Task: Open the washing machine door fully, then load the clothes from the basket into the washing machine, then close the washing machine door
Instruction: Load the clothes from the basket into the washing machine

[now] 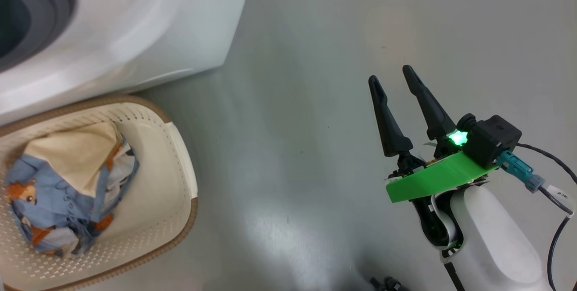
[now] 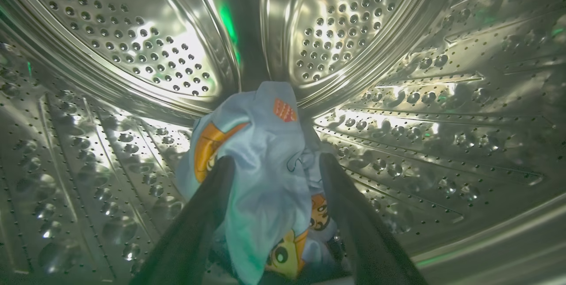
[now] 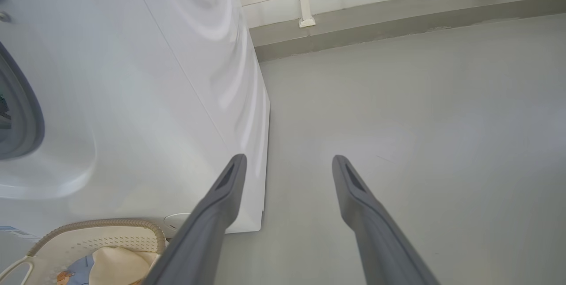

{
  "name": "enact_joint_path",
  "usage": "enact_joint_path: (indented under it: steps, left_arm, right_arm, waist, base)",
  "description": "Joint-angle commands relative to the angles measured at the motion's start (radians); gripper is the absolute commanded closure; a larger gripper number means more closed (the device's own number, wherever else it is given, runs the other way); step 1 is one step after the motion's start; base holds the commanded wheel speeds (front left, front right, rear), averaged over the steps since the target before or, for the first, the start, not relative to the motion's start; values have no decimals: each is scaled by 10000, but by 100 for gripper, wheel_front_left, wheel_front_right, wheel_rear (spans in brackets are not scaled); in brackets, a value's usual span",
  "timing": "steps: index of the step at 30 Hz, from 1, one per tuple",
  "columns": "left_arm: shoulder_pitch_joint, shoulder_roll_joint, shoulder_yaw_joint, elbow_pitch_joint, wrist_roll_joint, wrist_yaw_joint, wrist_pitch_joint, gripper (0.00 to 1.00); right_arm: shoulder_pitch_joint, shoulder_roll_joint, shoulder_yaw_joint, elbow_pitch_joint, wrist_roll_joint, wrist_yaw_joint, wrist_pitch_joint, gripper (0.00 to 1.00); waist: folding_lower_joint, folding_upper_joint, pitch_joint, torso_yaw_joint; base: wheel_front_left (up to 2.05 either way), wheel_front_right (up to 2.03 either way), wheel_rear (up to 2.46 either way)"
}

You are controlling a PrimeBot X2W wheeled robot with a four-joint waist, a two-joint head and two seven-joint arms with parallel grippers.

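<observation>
Item: light blue printed cloth piece point(image 2: 265, 179). Location: inside the washing machine drum point(image 2: 132, 33), between the wide-spread fingers of the left gripper point(image 2: 277, 157).
Item: remaining clothes point(image 1: 67, 182). Location: in the basket point(image 1: 153, 210), well left of the right gripper point(image 1: 391, 73), fingers apart, empty.

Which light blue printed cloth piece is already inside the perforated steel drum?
The piece between the left gripper's open fingers, inside the steel drum; the other clothes are bundled in the cream perforated basket.
</observation>
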Motion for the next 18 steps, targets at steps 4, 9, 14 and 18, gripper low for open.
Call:
enact_joint_path:
  steps: [4, 9, 14, 18]
  left_arm:
    - [287, 327, -29, -155, 17, -28, -61, 0]
    - [941, 244, -21, -833, 52, -40, -65, 0]
    - [1810, 88, 5, -1371, 27, -48, -66, 0]
    - [2664, -111, -136, -1784, -106, -51, -67, 0]
  right_arm:
    - [99, 33, 135, -131, 54, 56, -80, 0]
    - [117, 33, -19, -119, -81, 56, -80, 0]
    - [228, 33, -115, 52, -197, 56, -80, 0]
    - [373, 33, -202, 233, -294, 56, -80, 0]
  waist:
    - [0, -1, -604, 155]
    - [0, -1, -1108, 373]
    - [0, -1, -1790, 631]
    - [0, -1, -2408, 856]
  base:
    - [0, 0, 0]
    - [0, 0, 0]
    - [0, 0, 0]
    - [0, 0, 0]
